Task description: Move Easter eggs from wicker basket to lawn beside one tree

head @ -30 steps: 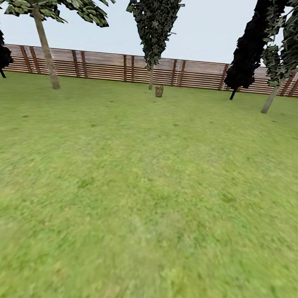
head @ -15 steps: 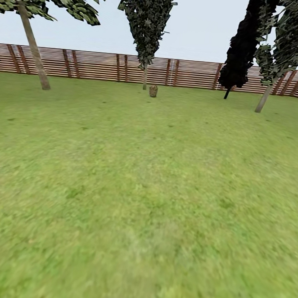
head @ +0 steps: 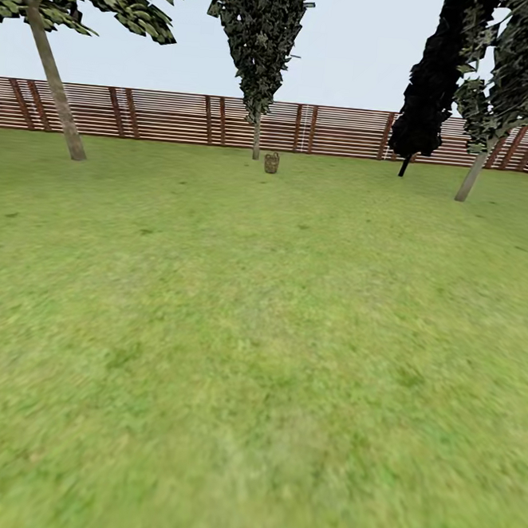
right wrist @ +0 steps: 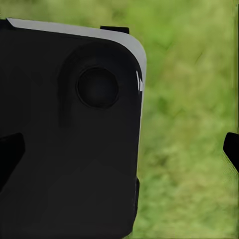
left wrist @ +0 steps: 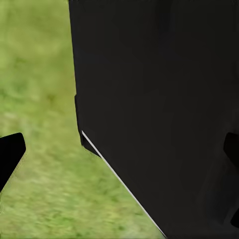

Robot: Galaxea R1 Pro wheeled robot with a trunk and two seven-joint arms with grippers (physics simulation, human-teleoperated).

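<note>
The small tan woven wicker basket (head: 271, 163) stands upper centre on the green grass lawn (head: 256, 359), beside a slender grey-trunked tree (head: 256, 139). It sits slightly lower in frame than before, suggesting the approach continues. Both grippers' fingertips sit wide apart, holding nothing.

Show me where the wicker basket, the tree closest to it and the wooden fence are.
wicker basket (head: 271, 164): head view, on its woven side.
tree (head: 256, 139): head view, on its thin trunk.
fence (head: 347, 132): head view, on its slats.

Green lawn (head: 258, 335), tan-brown wicker basket (head: 271, 163), brown slatted fence (head: 173, 116), pale grey-beige tree (head: 256, 138) trunk, dark mottled leaves
</note>
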